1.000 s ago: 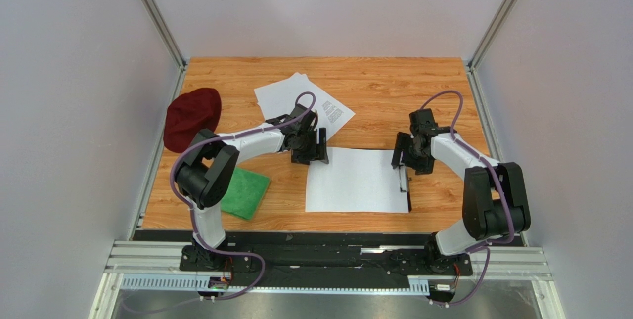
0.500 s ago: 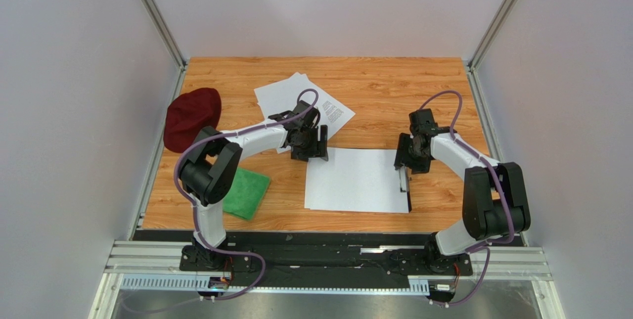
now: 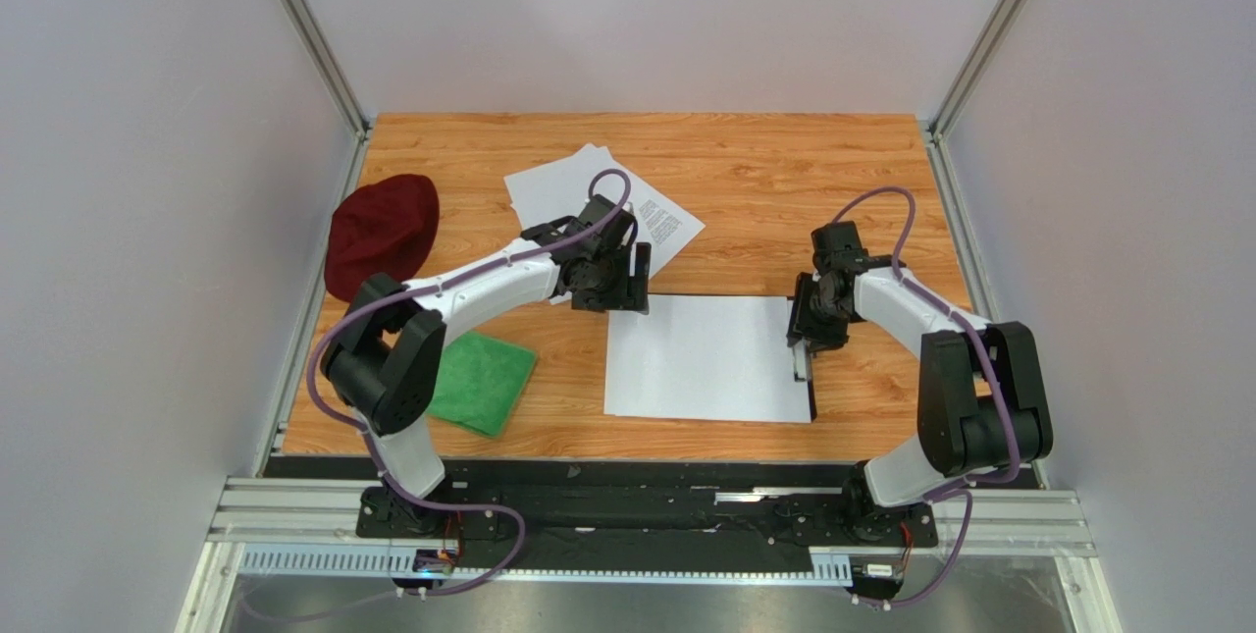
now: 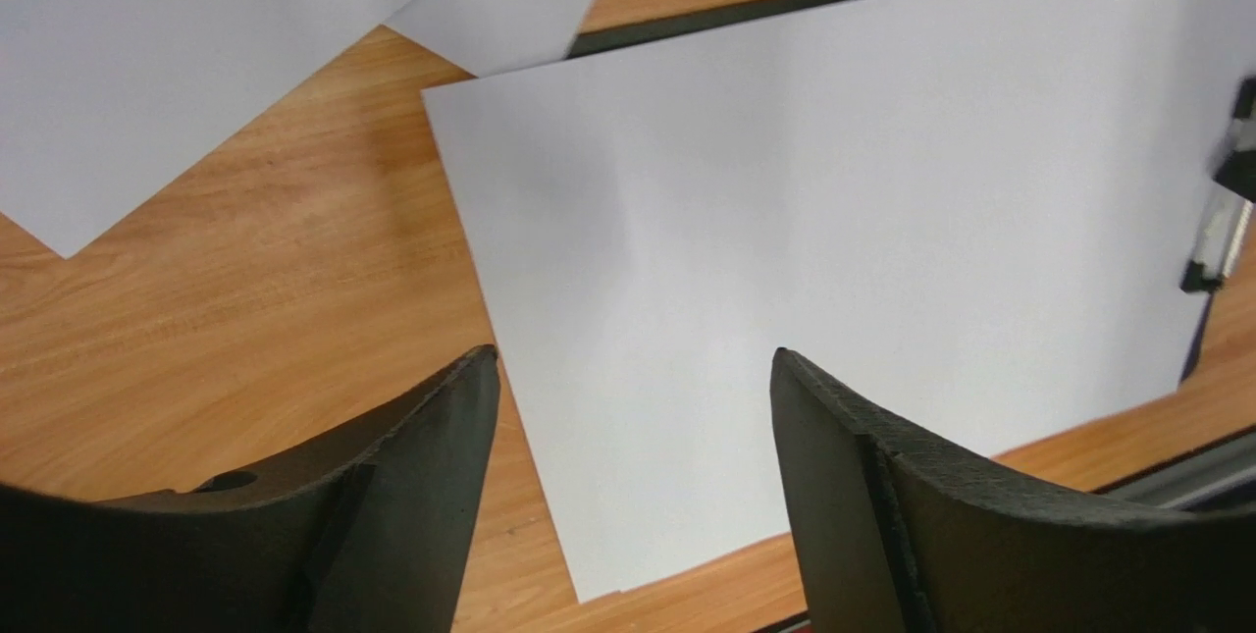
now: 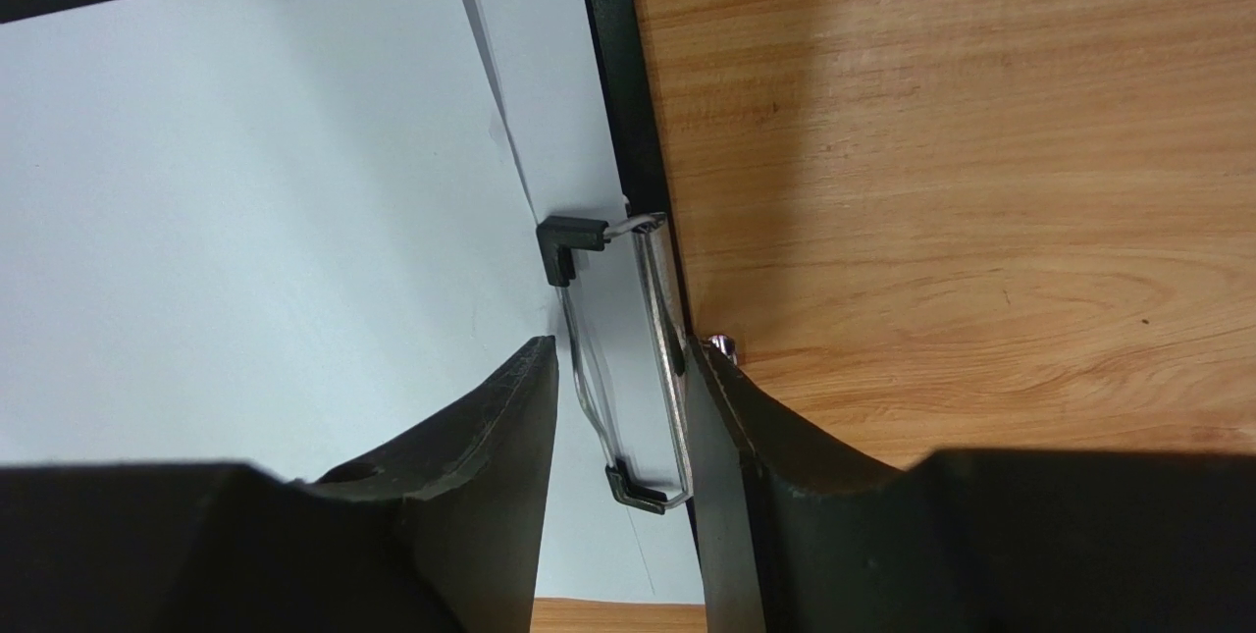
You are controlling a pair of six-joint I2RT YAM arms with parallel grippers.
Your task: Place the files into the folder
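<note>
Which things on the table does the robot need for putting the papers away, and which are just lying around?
For the job:
white sheets on the folder
loose white sheets
black folder

Just lying about:
dark red hat
green cloth

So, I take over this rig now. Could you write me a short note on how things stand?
Left hand: open, empty, above the left edge of the top sheet.
Right hand: fingers on both sides of the clip at the right edge of the folder; grip uncertain.
The folder lies flat mid-table.
Done: top sheet lies on the folder, a second one under it.
Left: loose sheets at the far side, one printed, are outside the folder.
</note>
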